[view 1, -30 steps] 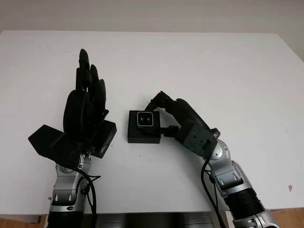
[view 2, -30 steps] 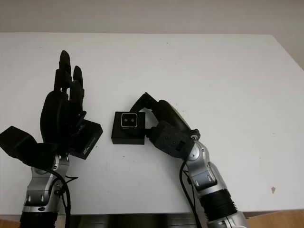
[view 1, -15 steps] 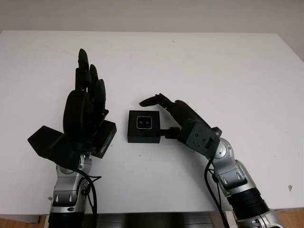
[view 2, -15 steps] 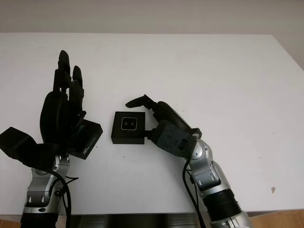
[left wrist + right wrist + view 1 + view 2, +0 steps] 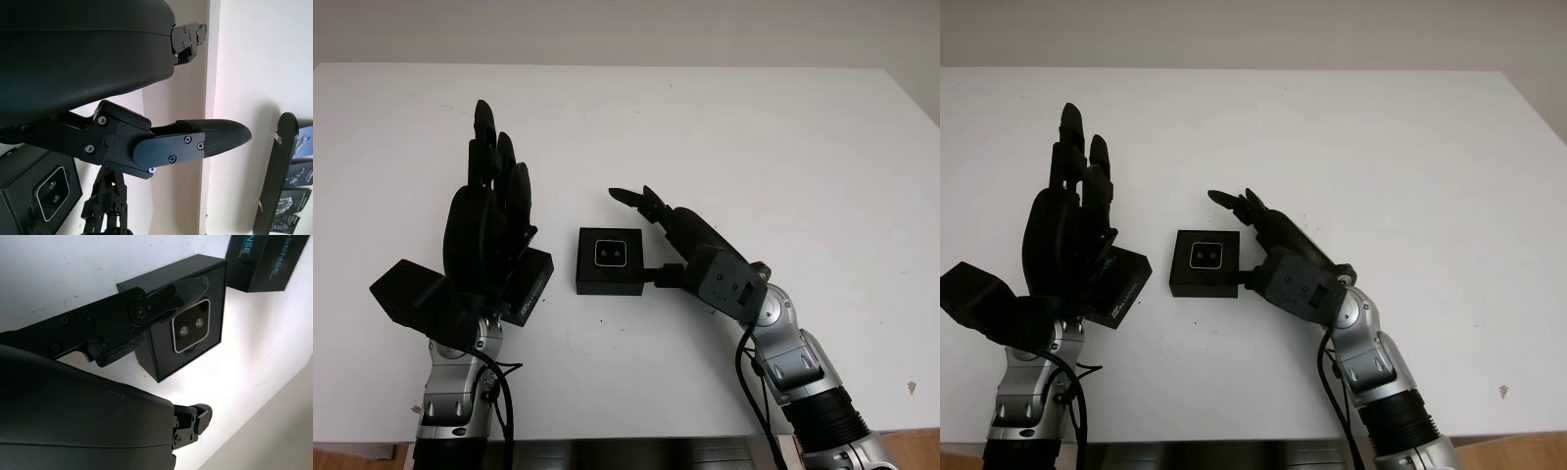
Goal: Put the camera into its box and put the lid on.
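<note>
The box [image 5: 610, 260], a black square tray, sits on the white surface [image 5: 724, 127] just beside the right hand [image 5: 677, 238], on its thumb side. The camera [image 5: 612, 253] lies inside it, a small dark square face with a pale rounded border and two lenses looking up. The right hand holds nothing and is released; one finger [image 5: 188, 289] reaches over the box's edge close to the camera, though contact cannot be told.

The lid [image 5: 527, 285], a matte black box-shaped cover, lies partly under the left hand [image 5: 489, 235], between that hand and the box. Blue lettering runs along its side; in the right wrist view the letters "ENSE" can be read. The left hand is open above the lid, its black shell smooth and its fingertips finely textured.
</note>
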Controlling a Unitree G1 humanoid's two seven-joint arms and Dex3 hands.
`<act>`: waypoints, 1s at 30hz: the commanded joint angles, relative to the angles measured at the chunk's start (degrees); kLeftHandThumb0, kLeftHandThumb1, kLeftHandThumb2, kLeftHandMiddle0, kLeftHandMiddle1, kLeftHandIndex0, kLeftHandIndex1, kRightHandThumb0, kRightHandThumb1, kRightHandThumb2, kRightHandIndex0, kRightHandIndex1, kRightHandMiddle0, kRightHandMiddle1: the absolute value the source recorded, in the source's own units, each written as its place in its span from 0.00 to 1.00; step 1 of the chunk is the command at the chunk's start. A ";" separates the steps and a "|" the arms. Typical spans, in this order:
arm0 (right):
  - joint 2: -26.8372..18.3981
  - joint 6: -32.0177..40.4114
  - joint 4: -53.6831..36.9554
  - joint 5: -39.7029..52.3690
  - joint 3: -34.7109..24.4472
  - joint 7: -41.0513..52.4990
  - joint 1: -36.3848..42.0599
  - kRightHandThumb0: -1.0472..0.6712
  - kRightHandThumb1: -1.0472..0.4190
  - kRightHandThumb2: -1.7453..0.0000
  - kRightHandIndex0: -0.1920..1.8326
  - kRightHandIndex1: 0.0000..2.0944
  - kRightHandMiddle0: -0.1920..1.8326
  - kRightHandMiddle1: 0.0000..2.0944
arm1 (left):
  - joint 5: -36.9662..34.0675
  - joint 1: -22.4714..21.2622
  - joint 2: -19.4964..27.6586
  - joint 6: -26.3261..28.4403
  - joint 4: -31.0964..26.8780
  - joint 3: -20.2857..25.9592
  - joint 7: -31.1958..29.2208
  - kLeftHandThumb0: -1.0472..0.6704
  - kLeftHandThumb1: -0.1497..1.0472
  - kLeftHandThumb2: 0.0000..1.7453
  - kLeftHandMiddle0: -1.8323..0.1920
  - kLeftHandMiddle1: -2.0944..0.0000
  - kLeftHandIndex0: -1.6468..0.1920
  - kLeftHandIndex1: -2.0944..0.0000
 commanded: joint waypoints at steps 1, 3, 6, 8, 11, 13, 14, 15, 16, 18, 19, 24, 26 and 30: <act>0.22 0.06 -2.00 1.56 -1.68 -0.56 0.43 0.21 0.07 0.96 0.03 0.02 0.08 0.09 | 0.26 0.44 -0.13 -0.49 -0.81 0.08 0.23 0.17 1.00 0.31 1.00 1.00 1.00 1.00; 0.87 0.02 -2.43 3.37 -2.98 -1.22 0.57 0.19 0.03 0.95 0.03 0.03 0.08 0.08 | 0.46 0.40 0.12 -0.97 -0.58 0.15 0.10 0.17 1.00 0.31 1.00 1.00 1.00 1.00; 1.89 0.72 -3.29 6.57 -5.01 -1.77 0.66 0.15 0.00 0.89 0.04 0.03 0.07 0.06 | 0.54 0.09 0.90 -1.63 -0.03 0.42 -0.59 0.17 1.00 0.32 1.00 1.00 1.00 1.00; 2.78 0.40 -3.87 9.91 -7.21 -2.08 0.85 0.15 0.00 0.86 0.05 0.03 0.08 0.06 | 0.85 -0.50 2.23 -1.70 0.06 1.10 -0.97 0.16 1.00 0.32 1.00 1.00 1.00 1.00; 3.16 0.76 -4.56 13.55 -9.65 -2.22 0.88 0.15 0.00 0.82 0.07 0.04 0.09 0.06 | 1.16 -1.78 5.50 -1.56 0.38 2.64 -2.07 0.16 1.00 0.30 0.97 0.98 0.97 0.99; 3.00 1.58 -4.66 14.74 -10.68 -2.55 0.84 0.16 0.00 0.82 0.10 0.05 0.10 0.06 | 0.71 -3.25 8.32 -3.01 2.05 4.11 -3.96 0.17 1.00 0.27 0.91 0.95 0.92 0.96; 2.85 1.79 -4.59 14.83 -10.91 -2.79 0.85 0.16 0.00 0.82 0.11 0.05 0.11 0.06 | 0.08 -3.85 9.41 -3.73 2.90 4.75 -5.15 0.20 1.00 0.25 0.85 0.93 0.86 0.93; 2.60 2.31 -4.69 14.77 -11.02 -2.88 0.89 0.16 0.00 0.82 0.11 0.05 0.11 0.06 | -0.14 -4.45 10.74 -4.34 3.85 5.33 -6.28 0.21 1.00 0.24 0.82 0.92 0.84 0.92; 2.36 2.54 -4.72 14.58 -11.10 -3.02 0.95 0.16 0.00 0.82 0.11 0.05 0.11 0.06 | -0.51 -5.13 11.98 -4.38 4.64 5.98 -7.14 0.21 1.00 0.23 0.80 0.91 0.81 0.91; 2.01 2.68 -4.73 14.55 -11.28 -3.07 1.10 0.16 0.00 0.82 0.12 0.05 0.12 0.06 | 0.01 -6.33 14.76 -3.93 6.02 7.21 -7.98 0.22 1.00 0.17 0.72 0.89 0.74 0.87; 1.94 2.65 -4.67 14.91 -11.62 -3.03 1.17 0.16 0.00 0.82 0.12 0.05 0.12 0.06 | 1.59 -6.93 16.67 -3.81 6.97 7.86 -7.58 0.21 1.00 0.15 0.71 0.88 0.72 0.86; 1.85 4.19 -5.20 16.61 -13.06 -3.26 1.12 0.17 0.00 0.80 0.12 0.05 0.13 0.06 | 6.44 -8.88 24.35 -6.55 13.64 8.58 -9.52 0.21 0.97 0.04 0.72 0.94 0.74 0.86; 1.84 4.68 -5.27 16.98 -13.62 -3.55 1.03 0.18 0.00 0.80 0.13 0.05 0.13 0.06 | 6.20 -9.03 28.02 -4.95 15.14 8.27 -13.38 0.19 0.92 0.03 0.75 0.96 0.77 0.87; 1.83 6.10 -5.95 17.29 -14.15 -3.80 1.22 0.19 0.00 0.80 0.12 0.04 0.13 0.05 | 10.17 -9.02 36.67 -7.20 18.01 5.66 -21.47 0.15 0.87 0.03 0.83 0.99 0.83 0.93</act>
